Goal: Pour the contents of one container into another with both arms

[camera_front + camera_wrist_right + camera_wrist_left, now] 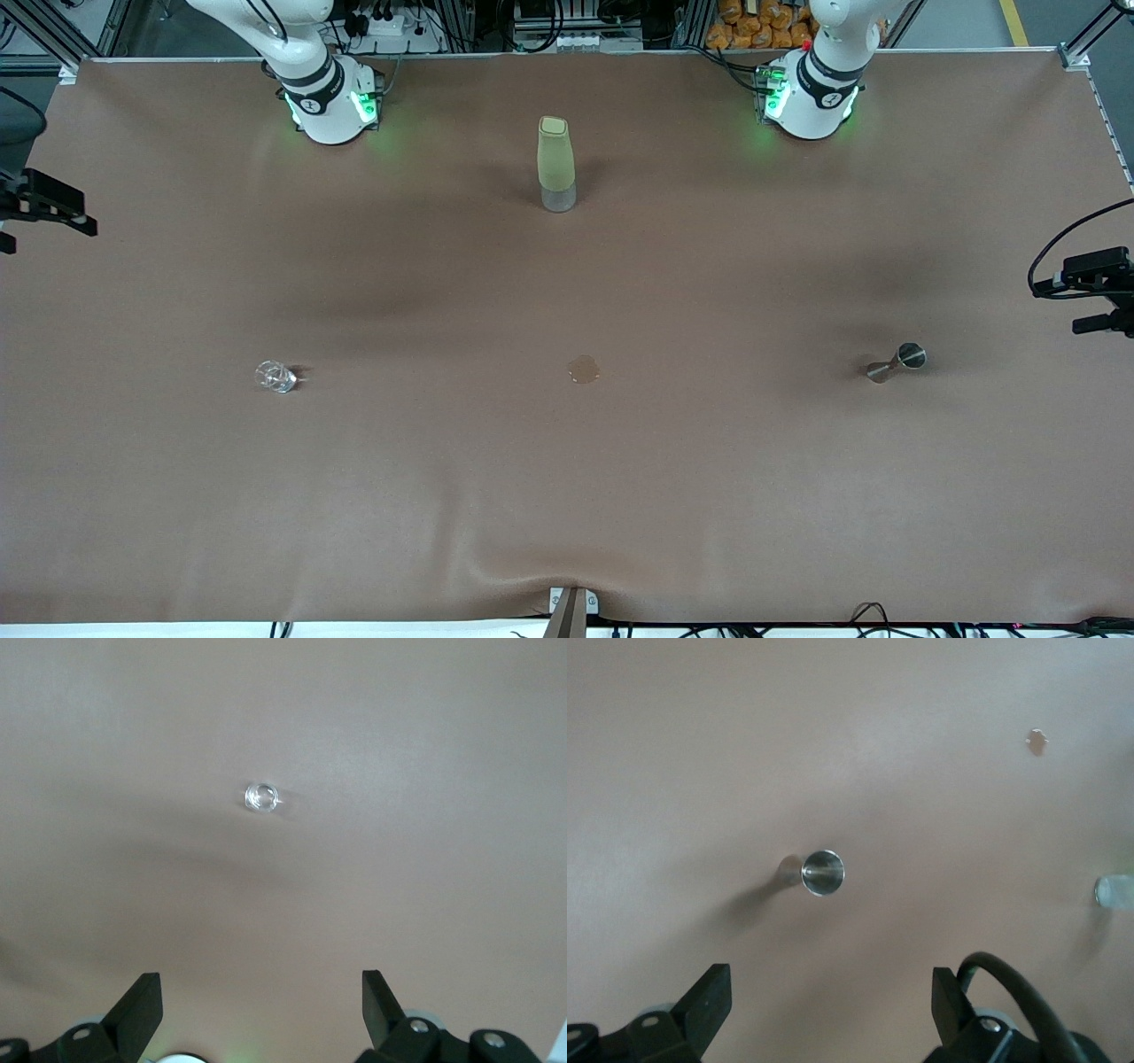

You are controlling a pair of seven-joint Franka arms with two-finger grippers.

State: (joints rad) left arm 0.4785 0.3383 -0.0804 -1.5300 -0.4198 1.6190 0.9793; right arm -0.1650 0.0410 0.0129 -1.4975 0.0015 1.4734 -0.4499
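The clear faceted glass tumbler [275, 377] stands on the brown table toward the right arm's end, and the right wrist view shows the tumbler [261, 797] from above. Toward the left arm's end stands the silver jigger [897, 362]; in the left wrist view the jigger [822, 873] shows its open cup. My left gripper [831, 992] hangs open high over the table, apart from the jigger. My right gripper [262, 992] is open too, high above and apart from the tumbler. Both grippers show in the front view, at its side edges.
A tall pale-green bottle [555, 164] with a clear base stands between the two arm bases; the bottle [1114, 890] shows at the edge of the left wrist view. A small round brown mark [584, 369] lies mid-table between tumbler and jigger. My grippers stick in at both table ends.
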